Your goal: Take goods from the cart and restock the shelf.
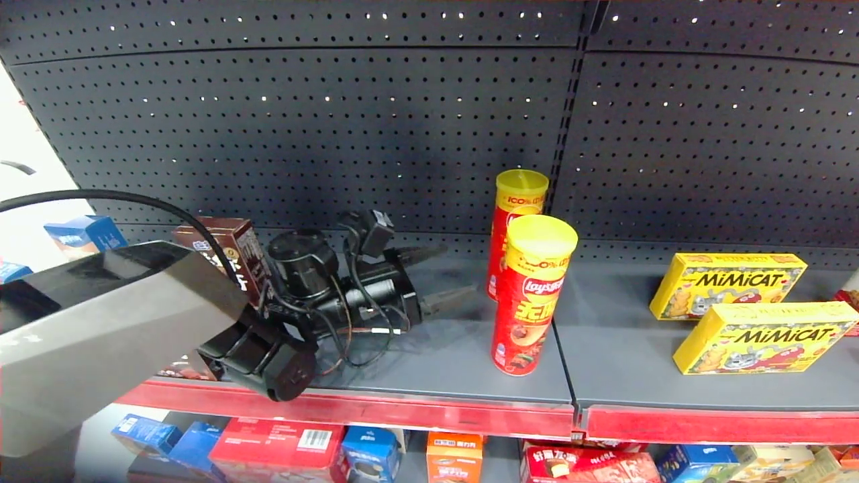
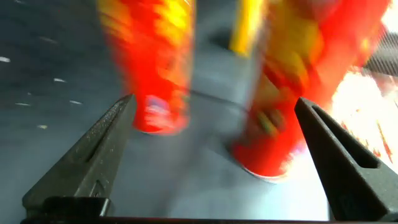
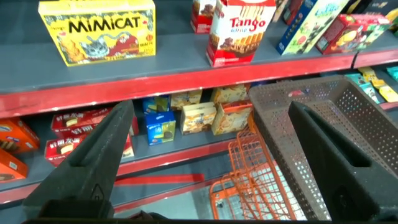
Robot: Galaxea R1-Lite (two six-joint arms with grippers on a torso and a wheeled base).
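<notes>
Two red chip cans with yellow lids stand upright on the grey shelf (image 1: 429, 362), one at the front (image 1: 533, 295) and one behind it (image 1: 513, 201). My left gripper (image 1: 456, 274) lies low over the shelf just left of them, open, with nothing between its fingers. In the left wrist view the same open gripper (image 2: 214, 104) faces both cans (image 2: 155, 62) (image 2: 280, 124) a short way ahead. My right gripper (image 3: 211, 109) is open and empty, hanging above a dark perforated basket (image 3: 323, 124) on an orange wire cart (image 3: 249, 168).
A brown box (image 1: 228, 248) stands behind my left arm. Two yellow boxes (image 1: 728, 275) (image 1: 765, 335) lie on the shelf at the right. The right wrist view has a yellow box (image 3: 99, 31) and a wafer box (image 3: 239, 31) on a shelf. Lower shelves hold several packs.
</notes>
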